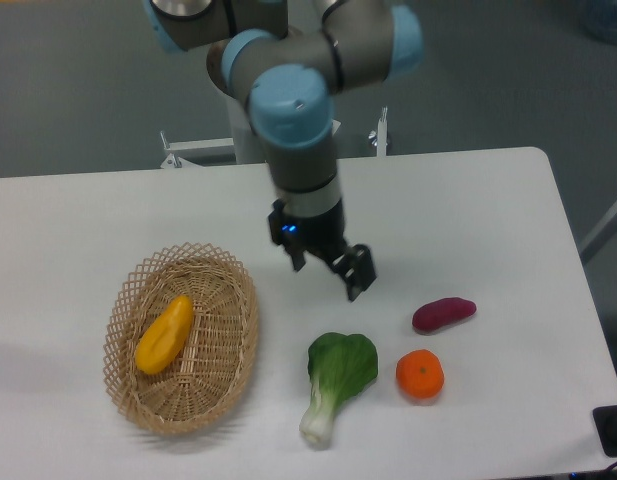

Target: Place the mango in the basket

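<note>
The mango (165,334) lies inside the basket (231,345), at nine o'clock from the hand (328,270), which hangs empty, fingers parted. It looks smooth, firm, possibly slippery; best gripped across its narrow middle.

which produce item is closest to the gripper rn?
The bok choy, lying just below the empty gripper. The sweet potato and tangerine lie further right; the mango sits in the basket, far left.
</note>
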Tool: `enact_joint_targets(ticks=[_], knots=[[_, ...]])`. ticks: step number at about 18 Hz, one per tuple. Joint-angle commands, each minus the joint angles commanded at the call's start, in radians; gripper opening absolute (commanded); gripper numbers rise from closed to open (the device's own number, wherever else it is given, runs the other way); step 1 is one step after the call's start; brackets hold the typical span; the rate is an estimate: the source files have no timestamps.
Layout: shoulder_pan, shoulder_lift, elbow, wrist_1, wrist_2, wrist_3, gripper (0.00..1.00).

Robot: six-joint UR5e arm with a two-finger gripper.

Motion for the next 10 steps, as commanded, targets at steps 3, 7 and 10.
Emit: enact_joint_targets(ticks=[3, 7, 10], knots=[[0.032, 0.015, 0.005, -0.012, -0.011, 0.054, 1.0], [0.061, 0.015, 0.014, -0.012, -0.043, 0.056, 1.0], [0.069, 0.015, 0.015, -0.012, -0.044, 0.056, 1.0]])
